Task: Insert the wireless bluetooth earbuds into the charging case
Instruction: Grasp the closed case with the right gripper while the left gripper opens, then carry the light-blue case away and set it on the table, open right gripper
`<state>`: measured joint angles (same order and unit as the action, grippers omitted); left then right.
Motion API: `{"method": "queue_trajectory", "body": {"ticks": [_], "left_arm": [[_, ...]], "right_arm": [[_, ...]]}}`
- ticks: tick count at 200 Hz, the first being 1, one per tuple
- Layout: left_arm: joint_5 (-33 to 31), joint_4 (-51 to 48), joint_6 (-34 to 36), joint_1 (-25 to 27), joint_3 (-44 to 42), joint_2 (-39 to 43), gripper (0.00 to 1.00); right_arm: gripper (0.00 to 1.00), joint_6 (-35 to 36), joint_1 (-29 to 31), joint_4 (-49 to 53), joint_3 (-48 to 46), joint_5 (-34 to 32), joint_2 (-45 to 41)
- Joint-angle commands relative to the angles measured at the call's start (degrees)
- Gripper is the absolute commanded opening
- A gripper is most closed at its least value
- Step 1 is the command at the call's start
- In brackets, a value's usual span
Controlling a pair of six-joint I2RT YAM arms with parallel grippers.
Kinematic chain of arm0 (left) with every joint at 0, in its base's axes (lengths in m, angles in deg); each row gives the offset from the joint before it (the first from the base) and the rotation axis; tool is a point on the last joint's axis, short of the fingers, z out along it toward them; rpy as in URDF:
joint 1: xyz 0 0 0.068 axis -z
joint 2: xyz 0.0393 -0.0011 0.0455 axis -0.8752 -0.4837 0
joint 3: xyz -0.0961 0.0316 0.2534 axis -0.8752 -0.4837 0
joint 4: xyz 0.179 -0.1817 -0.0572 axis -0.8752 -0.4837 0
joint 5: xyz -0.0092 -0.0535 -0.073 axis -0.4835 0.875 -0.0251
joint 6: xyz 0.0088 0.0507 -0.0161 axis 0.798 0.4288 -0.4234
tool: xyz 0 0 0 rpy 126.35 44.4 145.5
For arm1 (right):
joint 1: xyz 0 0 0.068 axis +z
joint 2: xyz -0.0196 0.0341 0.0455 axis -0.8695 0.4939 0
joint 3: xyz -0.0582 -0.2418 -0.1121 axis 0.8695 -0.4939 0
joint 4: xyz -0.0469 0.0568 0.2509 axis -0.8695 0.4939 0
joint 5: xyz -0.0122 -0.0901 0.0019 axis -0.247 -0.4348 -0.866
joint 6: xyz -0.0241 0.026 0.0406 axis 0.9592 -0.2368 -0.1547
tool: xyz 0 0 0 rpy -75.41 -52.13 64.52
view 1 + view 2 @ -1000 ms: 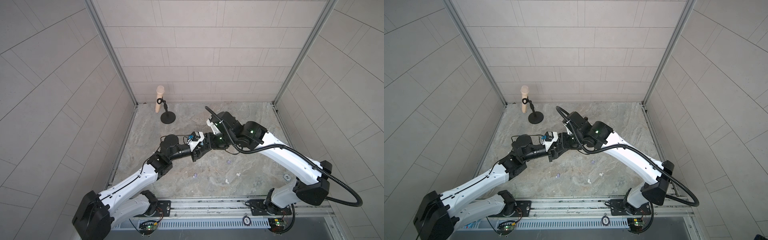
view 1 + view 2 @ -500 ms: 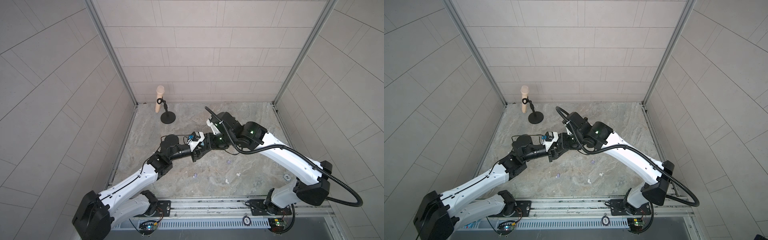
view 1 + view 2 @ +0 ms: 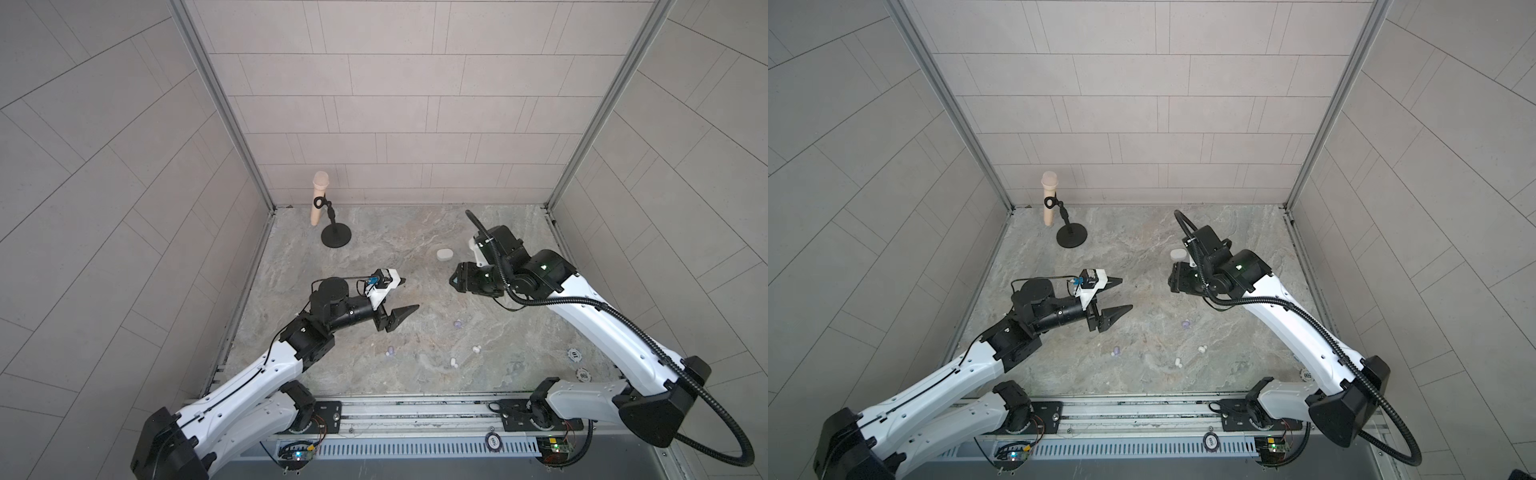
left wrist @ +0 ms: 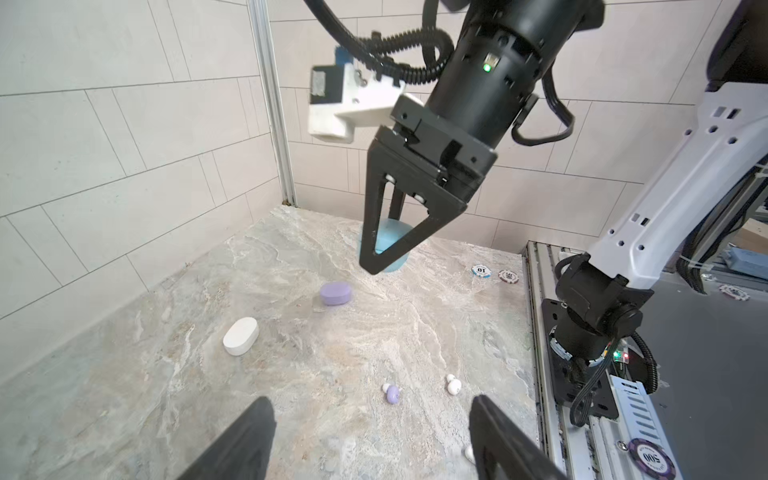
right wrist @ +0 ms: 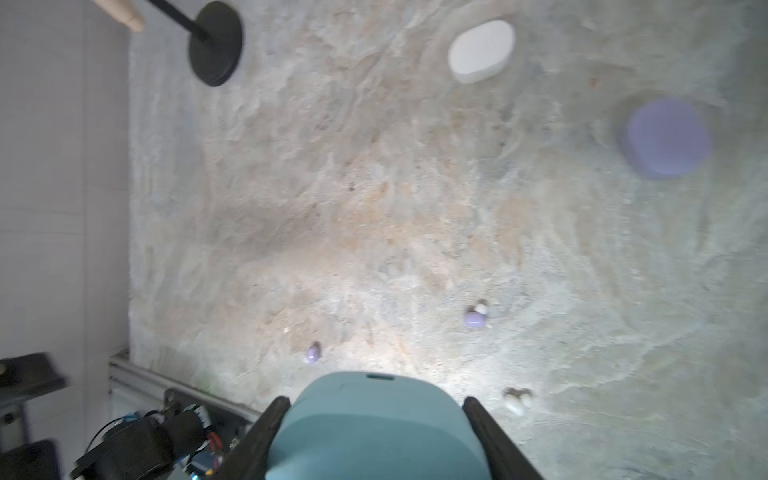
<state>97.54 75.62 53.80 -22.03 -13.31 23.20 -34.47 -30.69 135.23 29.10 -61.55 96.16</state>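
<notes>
My right gripper (image 5: 376, 401) is shut on a light blue charging case (image 5: 374, 428) whose lid looks closed; it hangs above the floor, and the case also shows between that gripper's fingers (image 4: 386, 245). My left gripper (image 4: 372, 401) stands open and empty, well apart from the right gripper (image 3: 455, 282) in both top views. Loose wireless bluetooth earbuds lie on the stone floor: lilac earbuds (image 3: 457, 324) (image 3: 390, 353) and white earbuds (image 3: 476, 349) (image 3: 454, 363). The left gripper (image 3: 405, 296) hovers left of them.
A white case (image 3: 444, 254) lies behind the right gripper, and a lilac case (image 4: 336, 293) lies near it. A microphone on a black stand (image 3: 336, 239) sits at the back left corner. Poker chips (image 3: 574, 354) (image 3: 583, 375) lie front right, near the rail (image 3: 415, 409).
The grippers were together at mid-floor with the left one shut. The left gripper has opened and the arms have drawn apart, the right one carrying the blue case to the right.
</notes>
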Motion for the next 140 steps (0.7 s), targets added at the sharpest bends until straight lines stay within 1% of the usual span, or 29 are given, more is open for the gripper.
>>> {"method": "queue_trajectory", "body": {"ticks": [1, 23, 52, 73, 86, 106, 140], "left_arm": [[-1.49, -0.96, -0.72, 0.24, -1.40, 1.06, 0.78], [-1.80, -1.00, -0.73, 0.24, -1.28, 1.19, 0.79], [-2.07, -0.93, -0.60, 0.22, -1.13, 0.89, 0.80], [-1.93, -0.12, -1.10, 0.24, -1.31, 0.17, 0.81], [-1.85, 0.47, -1.42, 0.24, -1.50, -0.12, 0.81], [-1.84, 0.53, -1.39, 0.24, -1.55, 0.09, 0.81], [-2.27, 0.13, -1.30, 0.15, -1.90, 1.11, 0.82]], "right_arm": [[0.39, 6.38, -7.52, 0.78, -6.64, -1.46, -2.85], [0.39, 10.44, -16.01, -1.43, -12.47, -1.47, -3.21], [0.39, 13.95, -24.85, -3.08, -15.76, -3.77, -0.34], [0.39, 13.69, -31.07, -4.85, -17.92, -4.06, 3.74], [0.39, 13.66, -34.90, -6.98, -19.62, -2.30, 6.42], [0.39, 13.46, -38.74, -11.86, -22.29, -1.82, 8.79], [0.39, 13.75, -43.48, -16.42, -24.74, -2.85, 13.01]]}}
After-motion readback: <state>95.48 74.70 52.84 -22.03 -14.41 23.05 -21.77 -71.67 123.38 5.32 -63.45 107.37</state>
